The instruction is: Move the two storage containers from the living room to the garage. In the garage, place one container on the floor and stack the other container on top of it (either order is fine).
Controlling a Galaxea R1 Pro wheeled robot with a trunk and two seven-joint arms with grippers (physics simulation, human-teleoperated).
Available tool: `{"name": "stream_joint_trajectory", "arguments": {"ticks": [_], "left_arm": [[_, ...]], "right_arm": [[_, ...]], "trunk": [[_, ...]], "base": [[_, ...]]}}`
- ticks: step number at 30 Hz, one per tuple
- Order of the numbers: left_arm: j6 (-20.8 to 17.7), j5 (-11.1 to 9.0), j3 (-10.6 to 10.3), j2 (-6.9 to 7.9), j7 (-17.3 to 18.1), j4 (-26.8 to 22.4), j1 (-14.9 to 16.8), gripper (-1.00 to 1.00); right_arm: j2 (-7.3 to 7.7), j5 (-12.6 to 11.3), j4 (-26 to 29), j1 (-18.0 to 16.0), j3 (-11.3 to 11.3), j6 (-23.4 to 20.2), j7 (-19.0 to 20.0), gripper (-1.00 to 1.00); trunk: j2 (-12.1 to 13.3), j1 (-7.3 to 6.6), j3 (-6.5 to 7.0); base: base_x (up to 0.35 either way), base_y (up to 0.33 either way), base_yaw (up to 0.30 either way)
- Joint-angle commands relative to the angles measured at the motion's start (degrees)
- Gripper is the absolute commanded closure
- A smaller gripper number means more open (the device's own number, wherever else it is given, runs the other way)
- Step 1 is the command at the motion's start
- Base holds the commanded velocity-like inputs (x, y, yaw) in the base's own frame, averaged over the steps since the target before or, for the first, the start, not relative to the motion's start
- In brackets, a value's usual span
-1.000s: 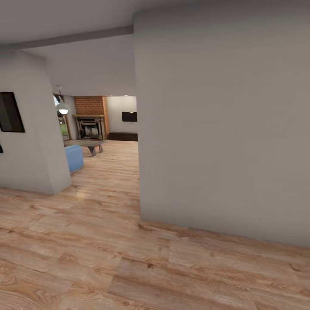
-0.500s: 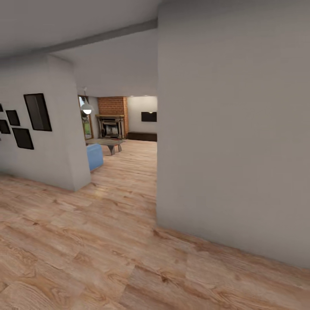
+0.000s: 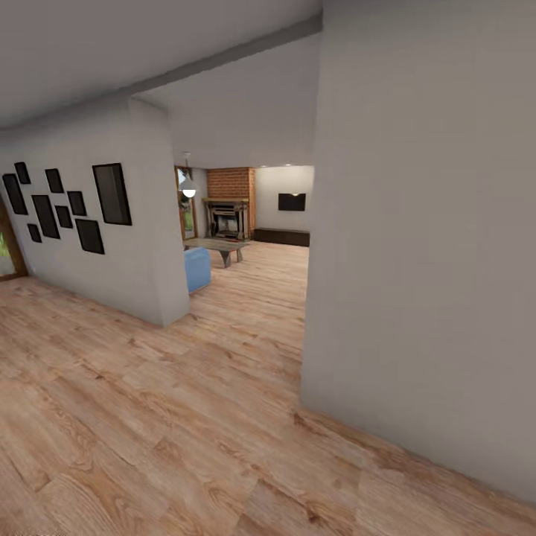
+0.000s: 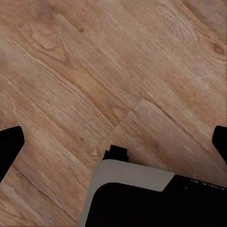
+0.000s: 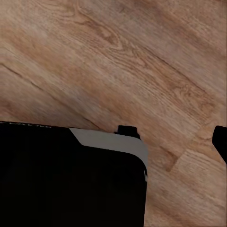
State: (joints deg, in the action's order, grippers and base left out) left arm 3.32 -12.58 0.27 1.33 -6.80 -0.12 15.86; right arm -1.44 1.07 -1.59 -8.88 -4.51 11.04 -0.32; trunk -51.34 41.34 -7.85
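From the head view, the robot faces a light wood-plank floor (image 3: 164, 417) in a passage. A broad pale wall (image 3: 432, 246) stands close on the right. On the left a second wall (image 3: 141, 246) carries a cluster of black picture frames (image 3: 71, 205).

Between the two walls an opening gives onto the living room (image 3: 253, 246). Inside it: a red-brick fireplace (image 3: 229, 205), a black wall TV (image 3: 292, 202), a white pendant lamp (image 3: 189, 191), a low table (image 3: 216, 246), and the corner of a blue sofa (image 3: 197, 269) just behind the left wall's edge. The two storage containers cannot be made out anywhere; the part of the living room on show is small and far off.

The left wrist view looks down on plank flooring over the robot's dark base. The left gripper (image 4: 113, 142) has its two fingers (image 4: 10, 142) at opposite edges of that picture, well apart, with nothing between them.

The right wrist view likewise looks down on planks and the dark base. Of the right gripper (image 5: 221, 142) one dark fingertip shows at the picture's edge; whether its jaws stand apart or together cannot be told.
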Motion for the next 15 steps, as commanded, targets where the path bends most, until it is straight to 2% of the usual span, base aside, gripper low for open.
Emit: {"name": "stream_joint_trajectory", "arguments": {"ticks": [1,11,15], "left_arm": [[0.2,-0.3,0.0,-0.01,-0.1,0.1,0.0,-1.0],[0.2,-0.4,0.0,-0.01,-0.1,0.1,0.0,-1.0],[0.2,-0.4,0.0,-0.01,-0.1,0.1,0.0,-1.0]], "right_arm": [[0.01,0.1,-0.2,-0.1,-0.4,0.3,0.0,-1.0],[0.01,0.1,-0.2,-0.1,-0.4,0.3,0.0,-1.0],[0.08,0.2,-0.2,-0.1,-0.5,0.4,0.4,-1.0]], "trunk": [[-0.1,0.04,-0.08],[-0.1,0.04,-0.08],[-0.1,0.04,-0.08]], "base": [[0.322,0.0,0.293],[0.322,0.0,0.293],[0.322,0.0,0.154]]}}
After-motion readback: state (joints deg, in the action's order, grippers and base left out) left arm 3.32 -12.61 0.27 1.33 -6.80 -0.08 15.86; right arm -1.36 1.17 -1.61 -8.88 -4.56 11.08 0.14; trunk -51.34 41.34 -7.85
